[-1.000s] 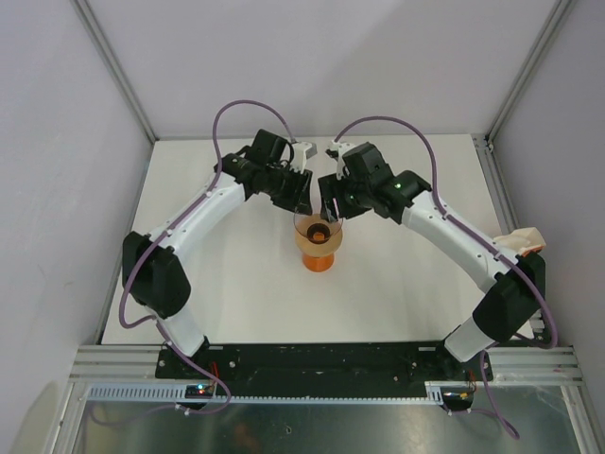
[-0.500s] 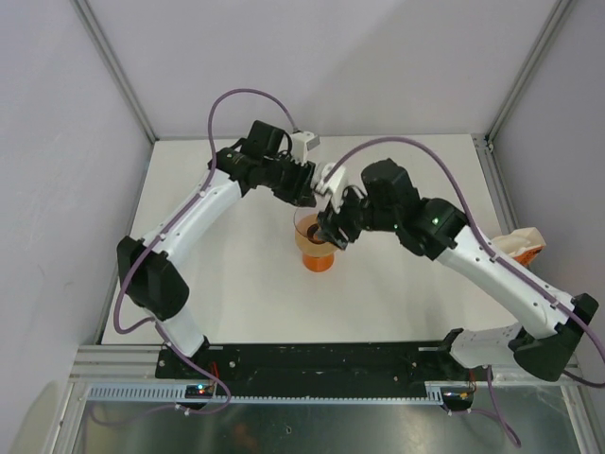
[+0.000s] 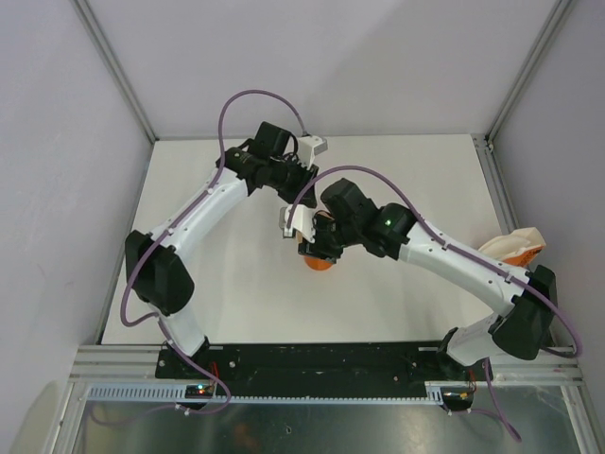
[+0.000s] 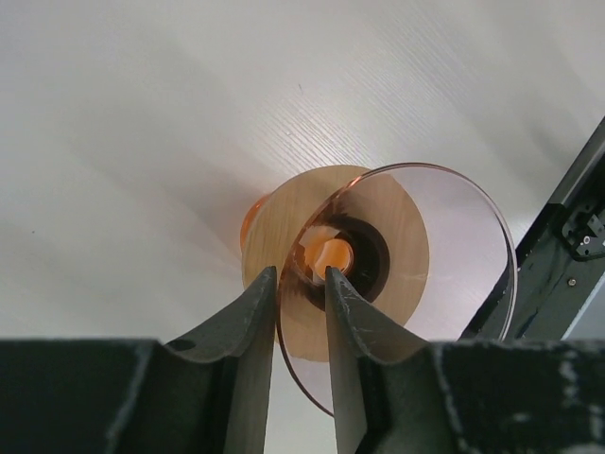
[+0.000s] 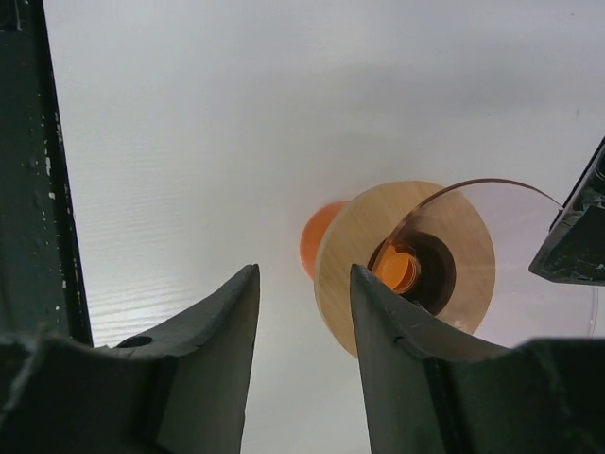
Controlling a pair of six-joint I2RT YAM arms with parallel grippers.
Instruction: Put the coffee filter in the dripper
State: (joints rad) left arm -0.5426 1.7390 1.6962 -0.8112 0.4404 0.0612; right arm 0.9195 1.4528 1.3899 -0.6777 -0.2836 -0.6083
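The dripper, translucent orange with a wide rim, stands mid-table, mostly covered by my right wrist. In the left wrist view I look down into the dripper. My left gripper sits over its near rim, one finger outside and one inside, with a narrow gap still showing between them. From above, the left gripper is just behind the dripper. My right gripper is open and holds nothing; the dripper shows partly between its fingers. The right gripper hovers over the dripper. The coffee filter is out of view.
A white-and-orange packet lies at the table's right edge, beside the right arm's elbow. The white table is walled by pale panels and metal posts at the back corners. Both arms arch inward over the middle.
My right arm has swung left and forward, so its wrist now covers the dripper, and its jaws have narrowed. The left gripper stayed behind the dripper and its jaws narrowed.
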